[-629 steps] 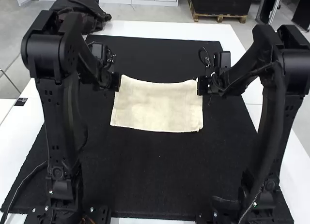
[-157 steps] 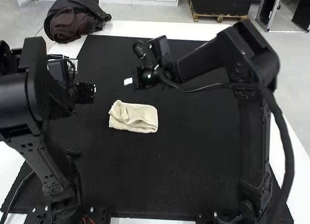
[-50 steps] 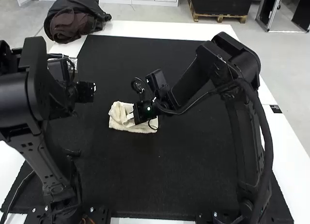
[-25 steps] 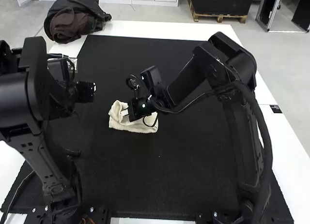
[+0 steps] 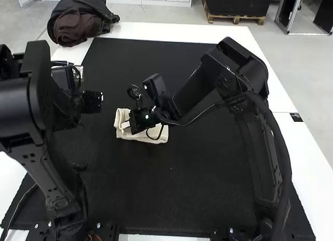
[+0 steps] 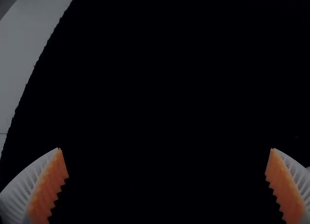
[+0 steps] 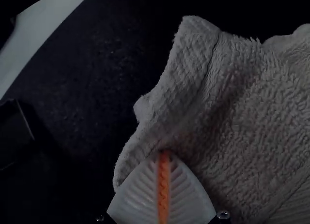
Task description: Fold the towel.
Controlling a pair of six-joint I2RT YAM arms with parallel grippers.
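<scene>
In the high view the cream towel (image 5: 156, 132) lies as a small folded bundle on the black mat, left of centre, its left part rumpled. My right gripper (image 5: 125, 125) reaches over it to its left part. In the right wrist view, the right gripper (image 7: 163, 154) is shut with its orange pads together, pinching a raised fold near the edge of the towel (image 7: 247, 108). My left gripper (image 5: 101, 99) hangs over the mat, left of and apart from the towel. Seen from its wrist, the left gripper (image 6: 166, 149) has its fingers wide apart over bare mat.
The black mat (image 5: 171, 184) covers most of the white table (image 5: 182, 32). A dark jacket or bag (image 5: 78, 22) lies at the far left corner. A small dark label (image 5: 296, 117) is on the table's right side.
Over the last second my right gripper has moved left across the towel; the towel has shifted slightly left with it. The left arm has hardly moved.
</scene>
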